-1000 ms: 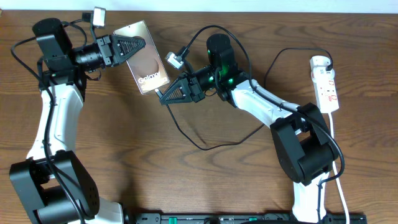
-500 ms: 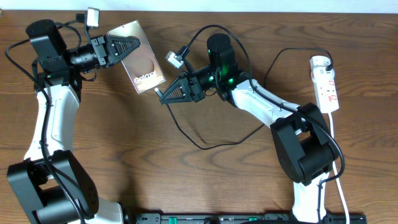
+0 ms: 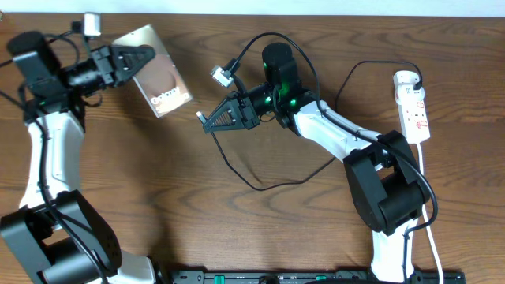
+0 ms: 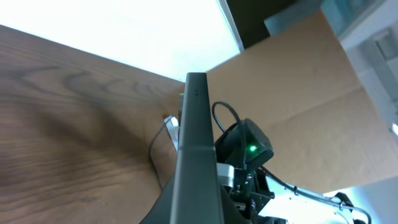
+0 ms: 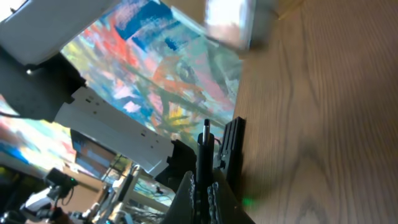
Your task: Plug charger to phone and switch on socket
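Overhead, we have the phone [image 3: 155, 72] clamped at its upper end in the left gripper [image 3: 144, 58], held over the table's far-left corner. Its long axis runs from upper left down to lower right, so the free short edge — the one nearest the "Galaxy" lettering — points toward the right gripper [image 3: 210, 123]. That gripper is clenched on the charger [image 3: 256, 187] just behind its plug tip, which pokes out toward the phone; the right wrist view shows the tip standing between the fingers. The tip lies to the lower right of the phone's free edge, roughly in line with the long axis but near, not touching. We judge the right arm to be the one to close the gap. The socket [image 3: 413, 106] sits at the far right, well apart from both grippers.

Against a second ago, the phone has drawn away to the left — its edge was then just beside the tip — while the right arm has stayed put.
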Robot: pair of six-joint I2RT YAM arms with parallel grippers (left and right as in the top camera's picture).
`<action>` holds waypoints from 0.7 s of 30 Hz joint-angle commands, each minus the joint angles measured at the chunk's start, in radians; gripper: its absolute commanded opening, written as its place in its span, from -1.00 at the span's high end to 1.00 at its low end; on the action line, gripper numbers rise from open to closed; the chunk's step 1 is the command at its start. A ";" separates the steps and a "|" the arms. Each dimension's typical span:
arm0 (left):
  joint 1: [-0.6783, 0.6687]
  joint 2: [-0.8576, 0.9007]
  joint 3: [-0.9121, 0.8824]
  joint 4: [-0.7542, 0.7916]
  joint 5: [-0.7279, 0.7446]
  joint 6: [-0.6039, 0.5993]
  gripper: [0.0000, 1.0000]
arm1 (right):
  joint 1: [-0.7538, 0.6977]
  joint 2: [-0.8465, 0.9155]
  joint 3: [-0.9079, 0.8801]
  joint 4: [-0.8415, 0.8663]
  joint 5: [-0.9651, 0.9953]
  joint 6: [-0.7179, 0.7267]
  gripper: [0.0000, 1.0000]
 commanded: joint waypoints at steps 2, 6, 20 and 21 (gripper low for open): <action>0.040 -0.010 0.002 0.004 0.067 -0.029 0.85 | -0.022 -0.029 0.008 -0.095 0.097 -0.016 0.98; 0.047 -0.010 0.002 0.004 0.068 -0.036 0.85 | -0.041 -0.029 0.008 -0.288 0.246 -0.066 0.98; 0.047 -0.010 0.002 0.004 0.068 -0.035 0.85 | -0.129 -0.029 0.044 -1.011 1.039 -0.207 0.98; 0.047 -0.010 0.002 0.004 0.068 -0.035 0.85 | -0.129 -0.029 0.054 -1.053 1.091 -0.207 0.98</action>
